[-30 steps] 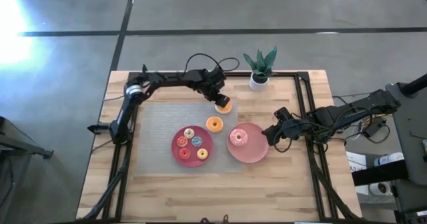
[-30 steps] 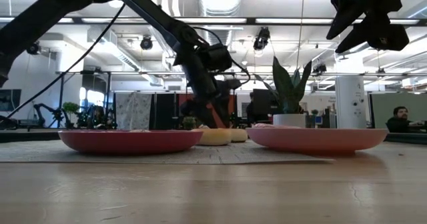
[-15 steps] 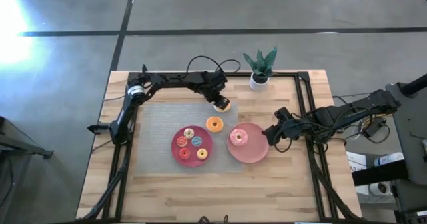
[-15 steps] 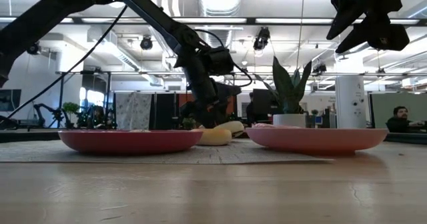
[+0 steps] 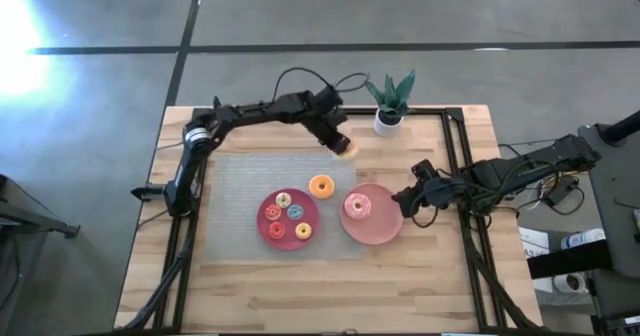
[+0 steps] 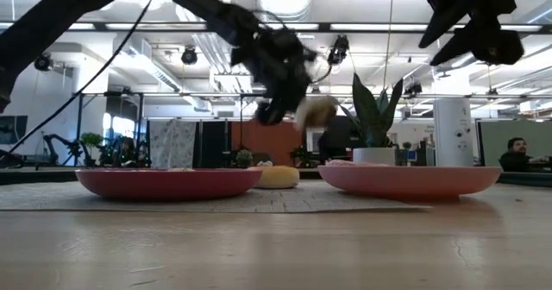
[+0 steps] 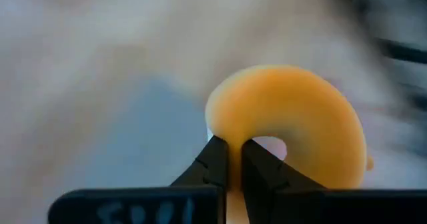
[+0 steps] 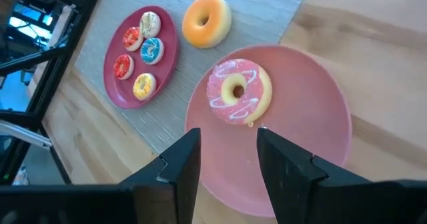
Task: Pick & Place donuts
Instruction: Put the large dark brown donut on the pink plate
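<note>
My left gripper [image 5: 341, 142] hangs above the table's far middle, shut on an orange-tan donut [image 7: 288, 121], which shows lifted in the low view [image 6: 316, 110]. Another orange donut [image 5: 321, 187] lies flat on the grey mat. A pink-iced donut [image 5: 357, 207] lies on the pink plate [image 5: 385, 228]. Several small donuts lie on the magenta plate [image 5: 267, 228]. My right gripper [image 8: 229, 154] hovers open over the pink plate's right side, with nothing between its fingers. My left gripper pinches the donut's ring wall [image 7: 233, 177]. One finger [image 7: 261, 167] stands at the hole and the other [image 7: 213, 163] outside the ring. The donut hangs lifted clear of the table, tilted, beyond the fingertips.
A potted plant [image 5: 389, 104] in a white pot stands at the far edge, just right of my left gripper. The grey mat [image 5: 232, 181] covers the table's middle. Black frame rails [image 5: 462, 176] run along the table's sides. Bare wood lies toward the near edge.
My left gripper has taken hold of the orange-tan donut at the mat's far edge. It has lifted the donut clear of the table and carried it a little toward the far right. The donut has tipped from flat to tilted.
</note>
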You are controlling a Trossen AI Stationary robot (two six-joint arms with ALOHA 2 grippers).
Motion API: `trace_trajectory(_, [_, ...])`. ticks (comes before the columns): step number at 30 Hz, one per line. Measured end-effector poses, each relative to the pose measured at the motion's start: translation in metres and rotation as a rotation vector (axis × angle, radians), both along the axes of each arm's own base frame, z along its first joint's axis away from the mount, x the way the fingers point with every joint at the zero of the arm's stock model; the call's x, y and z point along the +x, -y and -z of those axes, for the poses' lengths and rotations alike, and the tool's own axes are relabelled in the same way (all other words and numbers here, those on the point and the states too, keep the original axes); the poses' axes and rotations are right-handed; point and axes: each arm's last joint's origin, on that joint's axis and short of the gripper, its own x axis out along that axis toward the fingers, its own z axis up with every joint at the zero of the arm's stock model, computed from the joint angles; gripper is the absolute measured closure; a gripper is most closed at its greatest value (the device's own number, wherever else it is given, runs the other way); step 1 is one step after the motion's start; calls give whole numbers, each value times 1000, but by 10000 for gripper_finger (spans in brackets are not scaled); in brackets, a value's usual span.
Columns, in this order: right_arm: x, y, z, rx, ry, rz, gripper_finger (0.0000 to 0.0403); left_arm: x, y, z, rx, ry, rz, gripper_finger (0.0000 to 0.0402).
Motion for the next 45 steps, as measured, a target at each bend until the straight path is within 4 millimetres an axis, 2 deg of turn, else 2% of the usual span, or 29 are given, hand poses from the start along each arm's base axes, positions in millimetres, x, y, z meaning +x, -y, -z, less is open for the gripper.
trace_trajectory(2, [2, 0, -3, -54, 29, -54, 264, 2, 8, -19, -207, 127, 146, 400])
trace_trajectory(4, [9, -2, -10, -149, 102, -149, 264, 1, 19, -30, -391, 188, 270, 400])
trace_trajectory(9, [24, -6, -33, -433, 251, -354, 266, 4, 49, -31, -593, 176, 418, 400])
trace_trajectory(13, [36, -9, -44, -650, 198, -489, 267, 9, 73, -24, -622, 137, 460, 401])
trace_trajectory(18, [51, -13, -48, -742, 61, -600, 241, 14, 91, -24, -631, 126, 498, 401])
trace_trajectory(24, [70, -19, -52, -780, -102, -697, 180, 22, 93, -28, -626, 155, 477, 401])
trace_trajectory(29, [83, -23, -60, -814, -187, -748, 153, 27, 93, -33, -621, 194, 465, 401])
trace_trajectory(36, [91, -25, -65, -855, -203, -806, 157, 30, 95, -34, -602, 199, 448, 401])
trace_trajectory(45, [92, -20, -62, -778, -181, -818, 195, 35, 112, -37, -575, 204, 466, 401])
